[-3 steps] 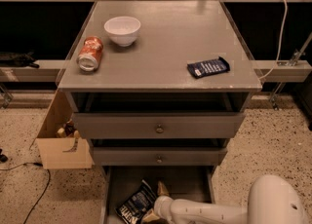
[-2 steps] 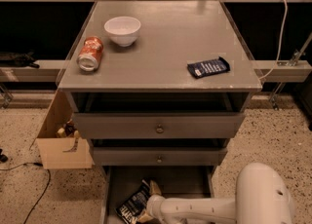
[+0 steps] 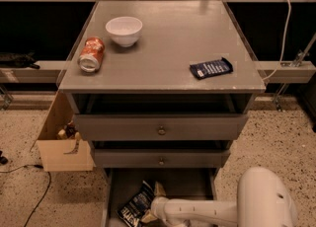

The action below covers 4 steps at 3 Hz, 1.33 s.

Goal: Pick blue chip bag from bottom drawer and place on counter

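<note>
**Q:** Where is the gripper (image 3: 149, 214) pictured?

**A:** It is seen low inside the open bottom drawer (image 3: 190, 187), at the end of a white arm (image 3: 197, 210) stretched in from the right. It is spread, not pressed together or pinching anything.

**Q:** And the blue chip bag (image 3: 134, 207)?

**A:** The bag is shown lying on the drawer floor immediately left of the gripper, with its right edge met by the gripper's tip. A tan flap (image 3: 159, 189) is seen just above the gripper, but what it belongs to cannot be made out.

**Q:** What is changed from a second ago?

**A:** The arm's rounded white housing (image 3: 266, 196), well to the right of the gripper, is now seen higher and larger. The gripper has been carried slightly leftward, closer onto the bag. The bag itself appears not to have been moved.

**Q:** What is shown beyond the drawer?

**A:** The counter (image 3: 173, 43) is seen far above the gripper, unchanged. A white bowl (image 3: 124, 29) and an orange can (image 3: 92, 53) on its side are placed up and to the left. A flat dark-blue packet (image 3: 211, 68) is placed up and to the right. Two closed knobbed drawers (image 3: 161, 128) are stacked between gripper and counter. A cardboard box (image 3: 64, 147) is seen on the floor, up and left of the gripper.
</note>
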Tool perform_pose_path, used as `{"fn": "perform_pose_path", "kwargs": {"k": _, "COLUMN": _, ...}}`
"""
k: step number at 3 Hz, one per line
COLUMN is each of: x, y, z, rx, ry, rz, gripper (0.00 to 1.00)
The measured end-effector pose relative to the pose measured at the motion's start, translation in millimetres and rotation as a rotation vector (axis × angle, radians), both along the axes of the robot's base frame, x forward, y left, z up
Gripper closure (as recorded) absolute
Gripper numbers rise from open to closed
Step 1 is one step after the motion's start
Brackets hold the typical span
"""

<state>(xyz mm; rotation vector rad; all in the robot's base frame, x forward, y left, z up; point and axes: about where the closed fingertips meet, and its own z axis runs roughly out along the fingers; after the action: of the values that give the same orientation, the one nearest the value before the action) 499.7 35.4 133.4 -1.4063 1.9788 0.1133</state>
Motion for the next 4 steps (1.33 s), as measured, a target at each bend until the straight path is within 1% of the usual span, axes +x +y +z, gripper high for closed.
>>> {"fn": "perform_pose_path", "kwargs": {"k": 1, "x": 0.0, "y": 0.0, "z": 0.0, "rx": 0.0, "ry": 0.0, "rz": 0.0, "gripper": 0.03}}
{"fn": "perform_pose_path", "kwargs": {"k": 4, "x": 0.0, "y": 0.0, "z": 0.0, "rx": 0.0, "ry": 0.0, "rz": 0.0, "gripper": 0.72}}
